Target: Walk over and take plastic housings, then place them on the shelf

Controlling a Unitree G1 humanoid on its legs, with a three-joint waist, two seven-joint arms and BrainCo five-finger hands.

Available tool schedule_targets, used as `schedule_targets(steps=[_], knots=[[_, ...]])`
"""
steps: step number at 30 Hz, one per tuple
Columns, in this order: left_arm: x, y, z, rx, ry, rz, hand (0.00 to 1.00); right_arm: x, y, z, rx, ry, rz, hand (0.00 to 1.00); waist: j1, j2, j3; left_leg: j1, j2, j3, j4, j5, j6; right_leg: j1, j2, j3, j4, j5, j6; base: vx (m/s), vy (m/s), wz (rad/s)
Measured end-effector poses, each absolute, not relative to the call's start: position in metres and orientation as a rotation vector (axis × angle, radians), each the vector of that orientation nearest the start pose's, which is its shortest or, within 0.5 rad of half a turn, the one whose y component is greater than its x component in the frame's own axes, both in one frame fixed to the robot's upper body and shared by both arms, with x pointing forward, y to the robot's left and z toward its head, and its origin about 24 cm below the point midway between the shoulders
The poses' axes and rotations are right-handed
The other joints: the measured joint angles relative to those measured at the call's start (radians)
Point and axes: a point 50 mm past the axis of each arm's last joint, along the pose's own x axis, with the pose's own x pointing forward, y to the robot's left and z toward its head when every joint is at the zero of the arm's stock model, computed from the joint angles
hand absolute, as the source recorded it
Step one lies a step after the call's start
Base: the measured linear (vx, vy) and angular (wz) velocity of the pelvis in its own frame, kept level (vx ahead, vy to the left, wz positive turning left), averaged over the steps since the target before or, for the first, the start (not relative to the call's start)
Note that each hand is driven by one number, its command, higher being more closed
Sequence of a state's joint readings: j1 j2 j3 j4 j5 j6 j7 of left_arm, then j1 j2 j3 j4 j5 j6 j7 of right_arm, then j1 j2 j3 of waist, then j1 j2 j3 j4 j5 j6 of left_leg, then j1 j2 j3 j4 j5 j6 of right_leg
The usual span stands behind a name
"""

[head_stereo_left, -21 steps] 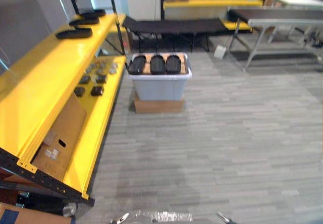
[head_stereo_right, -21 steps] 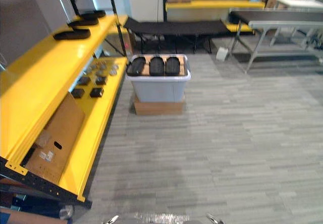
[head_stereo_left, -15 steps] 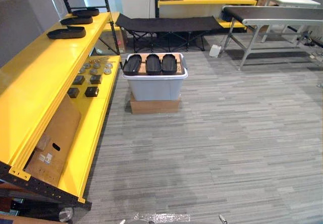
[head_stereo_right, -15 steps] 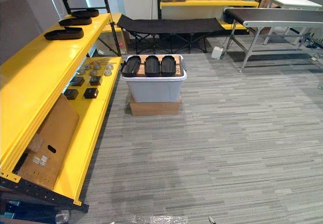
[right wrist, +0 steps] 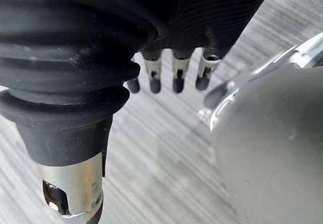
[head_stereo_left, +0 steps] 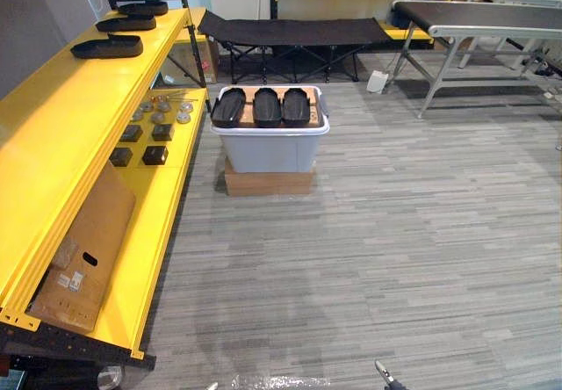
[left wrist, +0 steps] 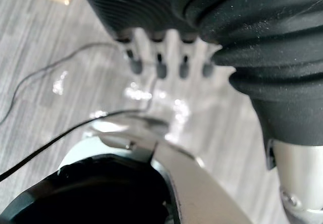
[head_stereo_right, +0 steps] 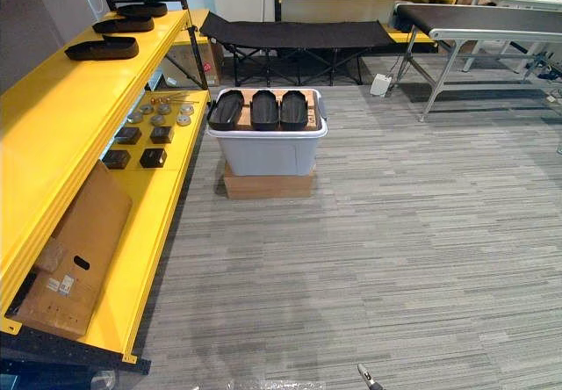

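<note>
Three black oval plastic housings [head_stereo_left: 267,107] lie side by side on top of a grey bin [head_stereo_left: 270,151], which stands on a flat cardboard box [head_stereo_left: 268,182] on the floor ahead. Three more black housings [head_stereo_left: 107,47] lie at the far end of the yellow rack's top shelf [head_stereo_left: 61,135] on my left. My left hand [left wrist: 160,65] hangs over the floor with straight fingers and holds nothing. My right hand [right wrist: 176,75] hangs the same way, fingers straight and bare.
The rack's lower yellow shelf [head_stereo_left: 158,223] carries small black blocks [head_stereo_left: 154,155], round metal parts and a leaning cardboard box [head_stereo_left: 83,249]. A black folding cot [head_stereo_left: 290,32] stands behind the bin. A metal-legged table [head_stereo_left: 479,21] is at the back right.
The whole picture has shifted slightly, so the camera has moved. The bin, housings and rack stand where they were.
</note>
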State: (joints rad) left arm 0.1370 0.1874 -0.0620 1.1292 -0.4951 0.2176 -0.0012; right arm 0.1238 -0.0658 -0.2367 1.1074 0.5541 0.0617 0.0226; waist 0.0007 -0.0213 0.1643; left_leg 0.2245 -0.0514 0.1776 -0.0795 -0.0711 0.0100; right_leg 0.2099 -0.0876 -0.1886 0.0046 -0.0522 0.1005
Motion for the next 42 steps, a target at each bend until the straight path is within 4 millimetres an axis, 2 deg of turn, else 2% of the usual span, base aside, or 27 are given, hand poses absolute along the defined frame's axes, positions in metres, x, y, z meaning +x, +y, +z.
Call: schedule_targets(steps=[3,4,5,6,7,8,9,12,16,17,19,20,21,23,25,26,28,31,32,33,35,36,37,38,39,40,42], knots=[[0.035,0.213,-0.172,-0.246,1.429,0.340,0.00,0.059,-0.198,-0.171,0.574,1.152,-0.568,0.00,0.000,-0.016,0.009,-0.004,-0.010,0.000,0.000,-0.002,0.003,-0.035,-0.016,-0.003,0.065,-0.051,-0.011,-0.07,-0.011,0.00],[0.035,0.214,-0.172,-0.224,1.433,0.327,0.00,0.058,-0.197,-0.171,0.577,1.152,-0.572,0.00,-0.002,-0.020,0.010,-0.012,-0.022,-0.002,0.001,-0.014,0.012,-0.085,-0.039,-0.005,0.160,-0.102,0.000,-0.06,0.009,0.13],[0.037,0.216,-0.172,-0.201,1.431,0.316,0.00,0.057,-0.198,-0.171,0.585,1.150,-0.588,0.00,-0.006,-0.030,0.022,-0.018,-0.040,-0.001,0.013,-0.032,0.034,-0.141,-0.076,-0.001,0.291,-0.156,0.052,-0.03,0.016,0.15],[0.039,0.215,-0.172,-0.190,1.430,0.308,0.00,0.056,-0.199,-0.171,0.590,1.147,-0.600,0.00,-0.008,-0.028,0.033,-0.019,-0.044,-0.003,0.019,-0.036,0.041,-0.171,-0.092,0.005,0.368,-0.164,0.066,-0.02,0.028,0.10],[0.042,0.214,-0.172,-0.161,1.430,0.297,0.00,0.060,-0.204,-0.170,0.606,1.123,-0.623,0.00,-0.014,-0.020,0.054,-0.016,-0.041,-0.006,0.032,-0.042,0.053,-0.267,-0.108,0.023,0.561,-0.143,0.093,0.02,0.058,0.10],[0.042,0.214,-0.172,-0.152,1.432,0.310,0.00,0.063,-0.205,-0.169,0.611,1.110,-0.616,0.00,-0.020,-0.011,0.074,-0.017,-0.021,-0.004,0.066,-0.054,0.064,-0.320,-0.111,0.031,0.626,-0.170,0.045,0.03,0.071,0.07],[0.044,0.214,-0.171,-0.151,1.428,0.309,0.00,0.059,-0.205,-0.169,0.612,1.117,-0.620,0.00,-0.020,-0.005,0.084,-0.016,-0.009,-0.002,0.081,-0.063,0.065,-0.330,-0.107,0.031,0.612,-0.180,0.029,0.07,0.097,0.05],[0.052,0.222,-0.169,-0.147,1.405,0.327,0.00,0.054,-0.195,-0.172,0.626,1.138,-0.610,0.00,-0.016,-0.033,0.099,-0.031,0.028,-0.001,0.132,-0.099,0.035,-0.362,-0.102,0.031,0.395,-0.153,0.032,0.14,0.024,-0.02],[0.067,0.221,-0.167,-0.173,1.369,0.331,0.00,0.043,-0.196,-0.173,0.577,1.181,-0.599,0.00,-0.020,-0.025,0.107,-0.008,0.094,0.017,0.172,-0.148,-0.041,-0.376,-0.065,0.033,0.134,0.027,0.026,0.30,-0.107,-0.11],[0.071,0.221,-0.167,-0.182,1.362,0.335,0.00,0.037,-0.196,-0.174,0.564,1.203,-0.600,0.00,-0.021,-0.025,0.107,0.005,0.114,0.015,0.194,-0.176,-0.078,-0.364,-0.048,0.045,0.106,0.048,0.022,0.30,-0.175,-0.06],[0.074,0.222,-0.166,-0.228,1.354,0.368,0.00,0.028,-0.195,-0.175,0.578,1.230,-0.627,0.00,-0.029,-0.020,0.108,0.018,0.149,-0.015,0.237,-0.238,-0.105,-0.347,-0.025,0.074,0.130,0.062,0.006,0.33,-0.283,0.30],[0.075,0.218,-0.167,-0.259,1.354,0.382,0.00,0.024,-0.199,-0.175,0.572,1.243,-0.648,0.00,-0.040,0.002,0.109,0.018,0.187,-0.032,0.265,-0.268,-0.120,-0.353,-0.002,0.059,0.187,0.088,-0.008,0.51,-0.484,0.74],[0.071,0.207,-0.169,-0.335,1.362,0.418,0.00,0.015,-0.205,-0.175,0.566,1.263,-0.689,0.00,-0.056,0.048,0.081,0.018,0.248,-0.060,0.297,-0.287,-0.137,-0.368,0.039,0.013,0.274,0.034,-0.057,0.30,-0.299,0.60],[0.069,0.205,-0.170,-0.382,1.360,0.443,0.00,0.017,-0.207,-0.174,0.569,1.257,-0.701,0.00,-0.054,0.064,0.073,-0.036,0.272,-0.059,0.411,-0.263,-0.133,-0.365,0.050,-0.004,0.299,-0.002,-0.076,0.38,-0.319,0.32],[0.070,0.195,-0.171,-0.461,1.358,0.467,0.00,0.024,-0.222,-0.171,0.518,1.213,-0.704,0.00,-0.050,0.105,0.084,-0.211,0.334,-0.054,0.776,-0.229,-0.109,-0.277,0.073,-0.040,0.246,-0.014,-0.100,0.45,-0.375,0.32],[0.069,0.193,-0.171,-0.478,1.361,0.473,0.00,0.026,-0.225,-0.170,0.502,1.209,-0.700,0.00,-0.046,0.115,0.090,-0.227,0.338,-0.052,0.825,-0.231,-0.110,-0.235,0.077,-0.050,0.227,-0.015,-0.101,0.34,-0.224,0.30],[0.063,0.190,-0.172,-0.496,1.372,0.481,0.00,0.040,-0.229,-0.168,0.472,1.164,-0.687,0.00,-0.034,0.115,0.093,-0.259,0.307,-0.008,0.807,-0.237,-0.120,-0.125,0.070,-0.059,0.159,-0.016,-0.104,0.33,-0.183,0.12],[0.056,0.191,-0.173,-0.499,1.385,0.498,0.00,0.075,-0.235,-0.161,0.461,1.039,-0.676,0.00,-0.018,0.111,0.097,-0.332,0.207,-0.010,0.539,-0.214,-0.143,-0.069,0.051,-0.057,0.097,-0.023,-0.107,0.28,-0.061,-0.03],[0.053,0.193,-0.173,-0.518,1.379,0.519,0.00,0.083,-0.237,-0.158,0.467,0.997,-0.687,0.00,-0.006,0.098,0.105,-0.360,0.157,-0.036,0.417,-0.163,-0.136,-0.056,0.030,-0.057,0.095,-0.054,-0.109,0.16,0.041,0.11],[0.050,0.193,-0.174,-0.524,1.384,0.528,0.00,0.084,-0.239,-0.157,0.467,0.985,-0.692,0.00,-0.004,0.096,0.109,-0.372,0.140,-0.050,0.365,-0.131,-0.134,-0.046,0.024,-0.057,0.097,-0.067,-0.107,0.20,0.083,0.16],[0.022,0.186,-0.177,-0.541,1.447,0.550,0.00,0.080,-0.245,-0.156,0.481,0.959,-0.727,0.00,0.022,0.104,0.120,-0.392,0.137,-0.084,0.269,0.026,-0.151,0.012,0.028,-0.046,0.097,-0.114,-0.091,0.28,0.196,-0.08],[0.013,0.184,-0.177,-0.538,1.472,0.551,0.00,0.081,-0.244,-0.156,0.488,0.952,-0.725,0.00,0.028,0.100,0.119,-0.387,0.139,-0.077,0.285,0.060,-0.133,0.024,0.029,-0.035,0.097,-0.128,-0.084,0.40,0.278,-0.35],[0.000,0.179,-0.178,-0.528,1.507,0.537,0.00,0.084,-0.238,-0.157,0.506,0.943,-0.714,0.00,0.045,0.080,0.125,-0.387,0.129,-0.055,0.316,0.075,-0.086,0.029,0.010,-0.006,0.109,-0.158,-0.066,0.38,0.227,-0.26],[-0.006,0.181,-0.178,-0.544,1.512,0.545,0.00,0.089,-0.232,-0.157,0.515,0.941,-0.692,0.00,0.046,0.049,0.129,-0.402,0.104,-0.052,0.374,0.027,-0.027,0.017,-0.009,0.029,0.144,-0.198,-0.066,0.37,0.203,-0.17],[-0.008,0.183,-0.178,-0.534,1.513,0.547,0.00,0.089,-0.229,-0.158,0.516,0.946,-0.684,0.00,0.045,0.031,0.131,-0.415,0.089,-0.049,0.408,-0.001,-0.016,0.007,-0.026,0.037,0.171,-0.219,-0.060,0.35,0.162,-0.02],[-0.010,0.189,-0.177,-0.496,1.518,0.546,0.00,0.089,-0.224,-0.159,0.532,0.951,-0.679,0.00,0.052,-0.006,0.123,-0.432,0.061,-0.030,0.449,-0.051,-0.001,-0.019,-0.065,0.047,0.234,-0.255,-0.042,0.45,0.171,-0.14],[-0.005,0.193,-0.177,-0.413,1.512,0.496,0.00,0.092,-0.218,-0.159,0.564,0.944,-0.668,0.00,0.068,-0.019,0.121,-0.415,0.050,-0.005,0.477,-0.108,0.016,-0.129,-0.095,0.089,0.483,-0.252,0.001,0.47,0.184,-0.24]])
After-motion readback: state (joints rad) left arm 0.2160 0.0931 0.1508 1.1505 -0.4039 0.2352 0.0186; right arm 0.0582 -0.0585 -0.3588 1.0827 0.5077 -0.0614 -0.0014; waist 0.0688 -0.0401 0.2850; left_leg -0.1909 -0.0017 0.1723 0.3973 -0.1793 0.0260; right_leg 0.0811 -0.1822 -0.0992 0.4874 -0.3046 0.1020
